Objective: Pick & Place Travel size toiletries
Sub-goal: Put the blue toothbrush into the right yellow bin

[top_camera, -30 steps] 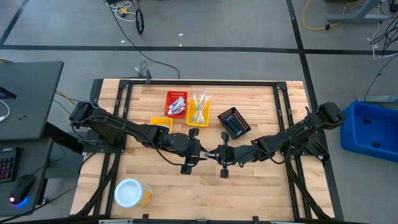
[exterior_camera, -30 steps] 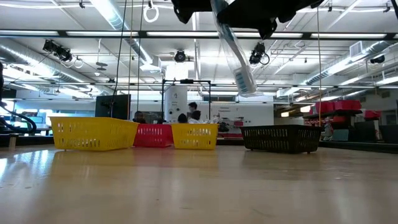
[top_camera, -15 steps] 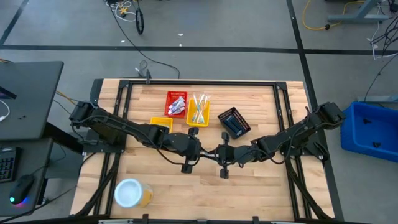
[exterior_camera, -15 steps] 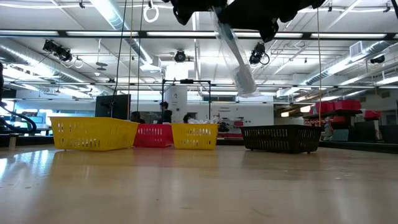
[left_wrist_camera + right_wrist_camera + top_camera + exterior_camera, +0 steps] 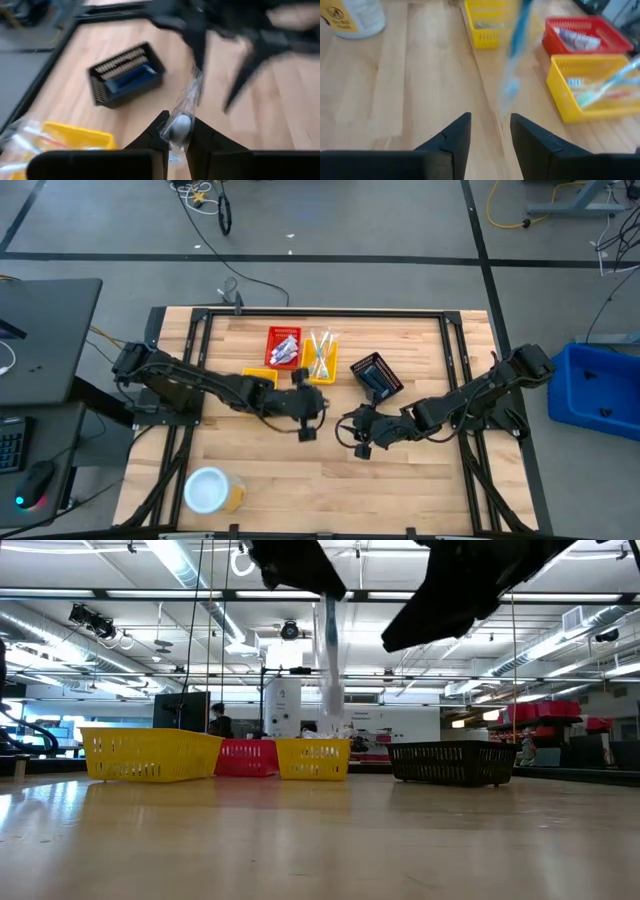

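- The left gripper (image 5: 176,131) hangs above the middle of the wooden table (image 5: 260,480), its two dark fingers (image 5: 152,135) pinching one end of a toothbrush in a clear wrapper (image 5: 184,112).
- In the left wrist view the wrapped toothbrush sits between the fingertips and reaches out past them; the grey end lies right in the gap.
- In the low view the toothbrush (image 5: 330,660) hangs almost straight down from that gripper, clear of the tabletop.
- The right gripper (image 5: 490,131) is just beside it, with its fingers spread and nothing between them; the blue toothbrush (image 5: 516,55) shows beyond its fingertips, apart from them.
- Toward the table's far edge stand a red basket (image 5: 283,346) with white tubes, a yellow basket (image 5: 319,356) with toothbrushes, a small yellow basket (image 5: 257,378) and a black basket (image 5: 376,376).
- A white-topped yellow container (image 5: 209,490) stands near the left front corner.
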Available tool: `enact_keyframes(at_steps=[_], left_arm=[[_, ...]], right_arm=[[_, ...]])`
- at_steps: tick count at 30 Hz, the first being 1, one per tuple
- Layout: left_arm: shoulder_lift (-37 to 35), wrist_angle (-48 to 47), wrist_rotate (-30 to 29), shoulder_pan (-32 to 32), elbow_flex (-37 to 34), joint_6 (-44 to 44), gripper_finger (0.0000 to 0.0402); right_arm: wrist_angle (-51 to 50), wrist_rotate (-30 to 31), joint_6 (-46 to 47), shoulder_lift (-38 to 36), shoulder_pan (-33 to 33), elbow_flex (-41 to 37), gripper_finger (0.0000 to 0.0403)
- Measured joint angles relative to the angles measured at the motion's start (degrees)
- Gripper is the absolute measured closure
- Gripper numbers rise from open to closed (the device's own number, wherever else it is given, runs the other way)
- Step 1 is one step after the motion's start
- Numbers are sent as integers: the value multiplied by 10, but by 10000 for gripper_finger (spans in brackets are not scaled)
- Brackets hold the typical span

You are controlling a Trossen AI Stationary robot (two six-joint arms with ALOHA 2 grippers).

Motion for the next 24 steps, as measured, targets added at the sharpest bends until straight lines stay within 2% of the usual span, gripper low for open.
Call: enact_keyframes(at_steps=[4, 8, 14, 16, 19, 24], left_arm=[[0, -48, -1, 50, 37, -52, 357], [-1, -86, 5, 119, 66, -66, 365], [-1, -85, 122, 242, 63, -102, 352], [0, -87, 137, 275, 58, -107, 351], [0, -85, 142, 310, 57, -110, 359], [18, -102, 210, 343, 58, -158, 362]], right_arm=[[-40, -1, 39, 0, 0, 0, 247], [-66, -1, 66, 0, 0, 0, 243], [-71, -2, 70, 0, 0, 0, 247], [-71, -2, 61, 0, 0, 0, 251], [-78, -2, 56, 0, 0, 0, 257], [-91, -2, 55, 0, 0, -1, 262]])
